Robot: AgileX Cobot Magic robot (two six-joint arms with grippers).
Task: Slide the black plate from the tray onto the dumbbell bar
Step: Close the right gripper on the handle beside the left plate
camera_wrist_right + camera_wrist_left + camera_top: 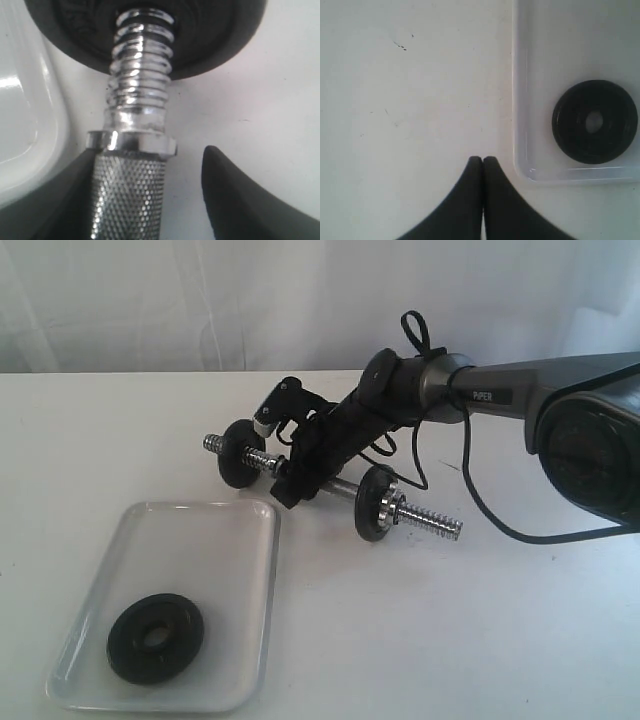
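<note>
White tabletop (450, 640) holds the tray (268, 590), and the black plate (128, 642) lies flat inside it. Just behind the tray lies the dumbbell bar (430, 520), with a black disc (240, 455) near one end and a second disc (377, 503) near the other. The right fingers (240, 200) are spread around the bar's rough middle. The left fingers (470, 195) are pressed together over bare tabletop beside the tray.

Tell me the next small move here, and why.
Probably close the right gripper on the dumbbell bar: its fingers straddle the knurled grip with a gap showing on one side. That should steady the bar before the left gripper, shut beside the tray, fetches the black plate lying in it.
</note>
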